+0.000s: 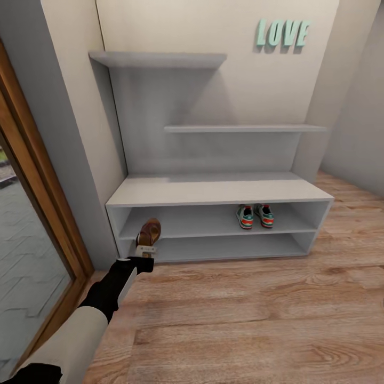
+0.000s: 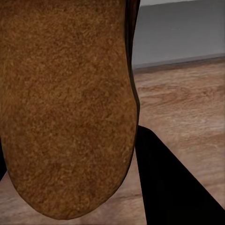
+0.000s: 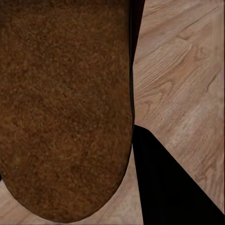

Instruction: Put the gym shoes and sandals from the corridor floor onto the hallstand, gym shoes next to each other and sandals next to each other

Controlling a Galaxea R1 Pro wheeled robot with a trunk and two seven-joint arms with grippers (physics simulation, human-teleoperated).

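Sandal (image 1: 149, 232) pinched in left gripper (image 1: 145, 250) fingers, held at hallstand (image 1: 213, 191) lower-shelf front. Second sandal (image 3: 65, 108) pinched by right fingers. Gym shoes (image 1: 255, 216) on shelf. Wall reads "LOVE" (image 1: 282, 33).

Left hand (image 1: 145, 250) holds sandal (image 1: 149, 232) at hallstand (image 1: 213, 190).

Left arm (image 1: 109, 290) outstretched, fingers (image 1: 145, 250) clamped.

My left fingers (image 1: 145, 250) sit mostly behind the sandal (image 1: 149, 232) I hold, so their grip is hard to read. At each wrist a brown sole (image 2: 65, 103) (image 3: 63, 103) runs off the frame and covers the fingers.
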